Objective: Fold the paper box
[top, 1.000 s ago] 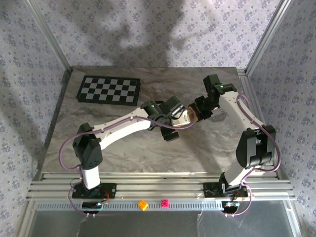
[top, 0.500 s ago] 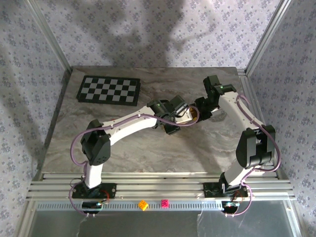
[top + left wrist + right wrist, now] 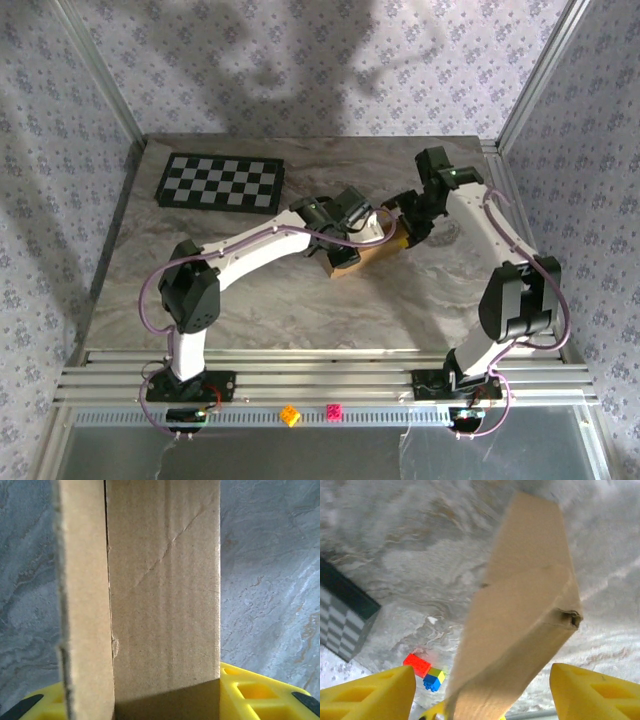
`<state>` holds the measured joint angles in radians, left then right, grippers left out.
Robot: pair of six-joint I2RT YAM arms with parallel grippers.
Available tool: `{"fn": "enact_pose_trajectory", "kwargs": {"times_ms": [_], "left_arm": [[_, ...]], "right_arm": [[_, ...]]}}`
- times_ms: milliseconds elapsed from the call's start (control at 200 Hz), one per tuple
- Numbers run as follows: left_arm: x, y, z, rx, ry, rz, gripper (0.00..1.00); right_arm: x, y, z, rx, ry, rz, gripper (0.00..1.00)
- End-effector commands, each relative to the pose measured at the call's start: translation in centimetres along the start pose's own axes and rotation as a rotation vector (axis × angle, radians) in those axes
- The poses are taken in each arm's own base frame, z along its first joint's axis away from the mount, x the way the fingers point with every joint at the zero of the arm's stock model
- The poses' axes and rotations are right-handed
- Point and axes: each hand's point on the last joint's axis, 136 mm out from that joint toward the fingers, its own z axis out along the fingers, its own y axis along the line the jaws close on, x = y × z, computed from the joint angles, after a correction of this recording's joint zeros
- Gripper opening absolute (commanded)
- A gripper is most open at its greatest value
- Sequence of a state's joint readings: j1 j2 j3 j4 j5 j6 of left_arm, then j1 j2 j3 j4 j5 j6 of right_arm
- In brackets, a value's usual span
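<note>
The paper box is located right of the centre of the desk, about midway between the near and far edges. We read its long axis as running from near-left to far-right, more along the desk's width than its depth. Its farther end points toward the right edge.

In the left wrist view, the left gripper is closed partway, with a yellow finger against each side of the box. It has hold of the box.

At the box's farther end, the right gripper stands wide open. We see a clear gap on both sides, and it grips nothing.

A checkerboard mat lies flat near the far left corner, well apart from the box.
</note>
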<state>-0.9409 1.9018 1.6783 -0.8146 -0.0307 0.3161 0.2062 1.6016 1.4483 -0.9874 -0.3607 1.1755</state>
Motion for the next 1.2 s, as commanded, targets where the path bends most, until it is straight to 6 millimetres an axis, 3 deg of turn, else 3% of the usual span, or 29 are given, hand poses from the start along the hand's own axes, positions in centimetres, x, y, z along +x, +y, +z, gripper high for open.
{"fn": "enact_pose_trajectory", "kwargs": {"times_ms": [0, 105, 225, 350, 510, 690, 950, 1069, 1194], "left_arm": [[0.2, -0.5, -2.4, 0.058, -0.038, 0.002, 0.40], [0.8, -0.6, -2.7, 0.075, -0.039, 0.007, 0.40], [1.5, -0.4, -2.8, 0.084, -0.033, 0.002, 0.38], [2.3, -0.1, -3.3, 0.105, -0.040, -0.012, 0.38], [3.5, 0.3, -3.7, 0.115, -0.035, -0.016, 0.37], [4.0, 0.1, -3.9, 0.128, -0.038, -0.012, 0.35], [4.2, 0.2, -4.0, 0.126, -0.037, -0.010, 0.35], [4.4, 0.1, -4.0, 0.126, -0.033, -0.014, 0.35], [4.4, 0.2, -3.9, 0.123, -0.033, -0.016, 0.34]], "right_arm": [[-1.1, 2.2, -5.5, -0.114, -0.153, -0.222, 0.73], [-2.4, 3.0, -8.0, -0.157, -0.275, -0.494, 0.66], [-2.4, 3.2, -9.1, -0.197, -0.389, -0.819, 0.54], [-0.9, 2.8, -8.5, -0.268, -0.463, -1.182, 0.43], [2.1, 2.3, -6.9, -0.421, -0.511, -1.601, 0.39], [2.1, 0.5, -3.9, -0.345, -0.373, -1.748, 0.41], [1.0, 1.9, -1.5, -0.320, -0.295, -1.780, 0.41], [1.1, 2.9, -1.5, -0.325, -0.277, -1.792, 0.31], [1.8, 2.5, -0.8, -0.315, -0.238, -1.811, 0.22]]}}
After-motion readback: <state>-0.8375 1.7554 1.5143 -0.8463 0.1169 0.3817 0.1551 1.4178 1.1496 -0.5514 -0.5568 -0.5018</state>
